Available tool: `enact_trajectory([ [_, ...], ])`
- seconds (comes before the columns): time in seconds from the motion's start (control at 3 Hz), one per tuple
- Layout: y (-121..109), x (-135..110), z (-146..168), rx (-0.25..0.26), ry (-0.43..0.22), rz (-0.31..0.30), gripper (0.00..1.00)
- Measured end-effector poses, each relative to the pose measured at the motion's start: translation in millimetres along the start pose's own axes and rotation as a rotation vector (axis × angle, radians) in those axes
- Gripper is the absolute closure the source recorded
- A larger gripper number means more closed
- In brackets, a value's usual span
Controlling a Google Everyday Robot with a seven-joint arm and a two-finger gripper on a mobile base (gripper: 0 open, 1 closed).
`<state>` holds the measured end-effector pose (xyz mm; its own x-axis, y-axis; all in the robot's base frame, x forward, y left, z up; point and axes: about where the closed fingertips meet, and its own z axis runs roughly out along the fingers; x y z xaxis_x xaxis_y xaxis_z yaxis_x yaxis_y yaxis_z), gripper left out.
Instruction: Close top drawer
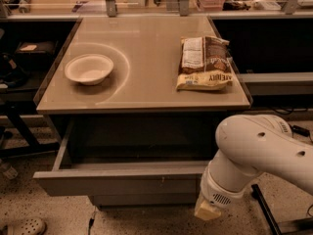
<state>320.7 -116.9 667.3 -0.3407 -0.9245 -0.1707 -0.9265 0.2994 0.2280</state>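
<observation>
The top drawer is pulled out from under the tabletop, and its wide grey handle-less front faces me low in the view. Its inside looks dark and empty. My white arm comes in from the right, and the gripper hangs low at the bottom edge, in front of the right part of the drawer front. The whole gripper shows.
On the beige tabletop sit a white bowl at the left and a brown snack bag at the right. Dark shelving stands on both sides. A shoe lies on the speckled floor at bottom left.
</observation>
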Motion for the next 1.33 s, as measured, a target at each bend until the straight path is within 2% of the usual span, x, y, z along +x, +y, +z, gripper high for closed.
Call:
enact_trajectory([
  [0.33,-17.7,-5.8,0.9,0.020,0.015,-0.003,1.00],
  [1.0,-50.8,-22.0,-0.3,0.046,0.060,-0.023,1.00],
  [1.33,-51.2,-22.6,-0.5,0.047,0.061,-0.025,0.82],
])
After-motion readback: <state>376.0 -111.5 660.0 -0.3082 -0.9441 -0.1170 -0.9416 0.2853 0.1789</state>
